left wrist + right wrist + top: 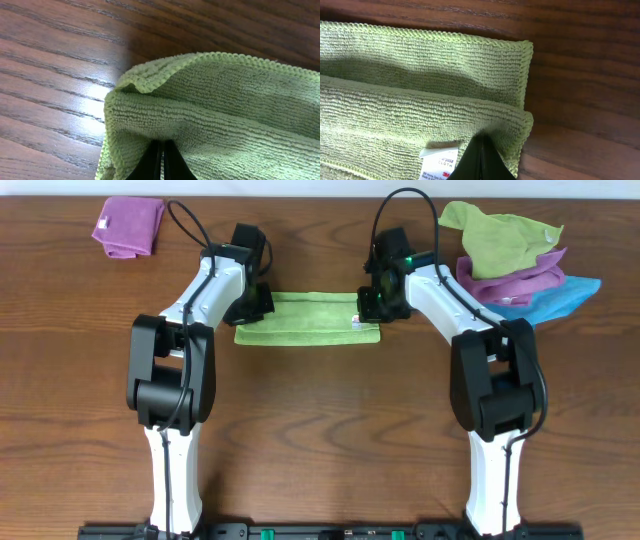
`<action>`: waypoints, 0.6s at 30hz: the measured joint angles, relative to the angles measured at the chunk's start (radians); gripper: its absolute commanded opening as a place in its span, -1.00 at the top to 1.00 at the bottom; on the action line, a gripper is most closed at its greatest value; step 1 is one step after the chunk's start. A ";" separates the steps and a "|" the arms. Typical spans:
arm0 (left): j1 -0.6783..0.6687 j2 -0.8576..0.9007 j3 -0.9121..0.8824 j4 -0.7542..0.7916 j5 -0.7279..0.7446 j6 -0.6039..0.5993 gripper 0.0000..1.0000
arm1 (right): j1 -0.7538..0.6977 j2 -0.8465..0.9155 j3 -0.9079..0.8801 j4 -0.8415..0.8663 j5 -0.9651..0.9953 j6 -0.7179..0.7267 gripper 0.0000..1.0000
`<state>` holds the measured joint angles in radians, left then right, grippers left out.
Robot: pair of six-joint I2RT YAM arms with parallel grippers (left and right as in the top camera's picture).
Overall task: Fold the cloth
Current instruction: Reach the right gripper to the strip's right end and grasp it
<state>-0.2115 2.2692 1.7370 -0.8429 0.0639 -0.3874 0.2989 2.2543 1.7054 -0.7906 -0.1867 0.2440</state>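
Observation:
The lime-green cloth (305, 320) lies on the wooden table as a long strip, its upper layer folded over the lower one. My left gripper (255, 300) is at its left end and my right gripper (378, 302) is at its right end. In the left wrist view the black fingers (162, 160) are shut on the edge of the upper layer of the cloth (225, 115). In the right wrist view the fingers (481, 160) are shut on the folded corner of the cloth (420, 100), right next to its white tag (439, 161).
A purple cloth (130, 225) lies at the back left. At the back right is a pile: an olive-green cloth (495, 235) on a purple cloth (515, 278) and a blue cloth (565, 295), close to the right arm.

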 measured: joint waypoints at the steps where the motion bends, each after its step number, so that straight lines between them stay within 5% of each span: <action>1: 0.000 0.000 0.000 0.003 -0.001 -0.002 0.88 | 0.000 -0.002 0.000 -0.007 -0.002 0.000 0.87; 3: 0.000 0.000 0.000 0.003 -0.002 -0.002 0.88 | -0.002 -0.013 0.001 -0.036 -0.006 -0.001 0.22; 8: 0.000 0.000 0.000 0.005 -0.004 -0.003 0.88 | -0.037 -0.122 0.035 -0.133 -0.048 -0.039 -0.87; 14: 0.000 0.000 0.000 0.006 -0.005 -0.005 0.89 | -0.259 -0.378 0.060 -0.181 -0.214 -0.160 -0.93; 18: 0.000 0.000 -0.001 0.011 -0.005 -0.005 0.88 | -0.443 -0.428 -0.107 0.004 -0.509 -0.235 -0.94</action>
<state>-0.2115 2.2692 1.7359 -0.8318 0.0593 -0.3923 -0.1436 1.8267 1.5986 -0.7864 -0.6960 0.0093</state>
